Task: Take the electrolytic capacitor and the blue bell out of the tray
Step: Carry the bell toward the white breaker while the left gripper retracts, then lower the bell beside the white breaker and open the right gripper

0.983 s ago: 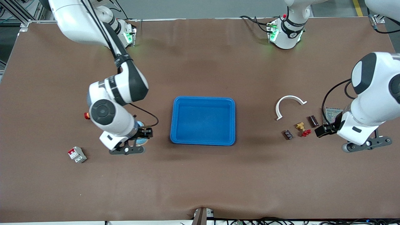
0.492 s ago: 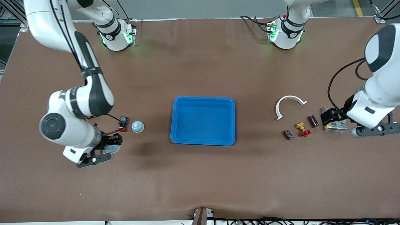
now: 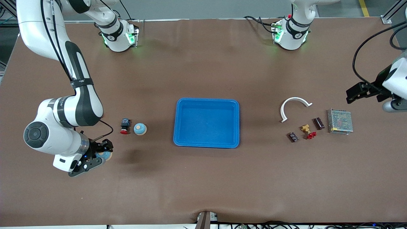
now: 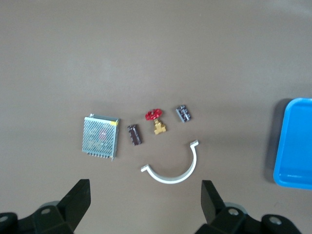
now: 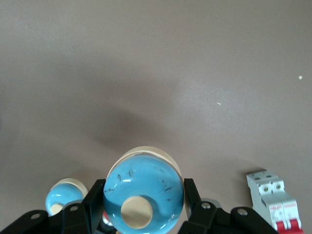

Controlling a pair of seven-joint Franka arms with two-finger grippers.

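My right gripper (image 3: 103, 152) is shut on a light-blue bell with a tan knob (image 5: 145, 195) and holds it above the bare table, at the right arm's end. A second blue bell (image 3: 140, 128) stands on the table beside a red push button (image 3: 125, 126). Two dark capacitors (image 3: 318, 123) (image 3: 293, 137) lie among small parts at the left arm's end. My left gripper (image 3: 356, 92) is open and empty, high over the table edge near a meshed power supply (image 3: 340, 125). In the left wrist view the capacitors (image 4: 135, 134) (image 4: 184, 113) lie well below the open gripper (image 4: 145, 200).
A blue tray (image 3: 181, 122) sits mid-table. A white curved clip (image 3: 294, 101), a brass valve with a red handle (image 3: 307, 131) and the power supply lie by the capacitors. A white circuit breaker (image 5: 274, 204) lies near the held bell, hidden by the right arm in the front view.
My right arm swung with the bell away from the tray toward its end of the table. My left arm rose and drew back from the small parts toward the table edge.
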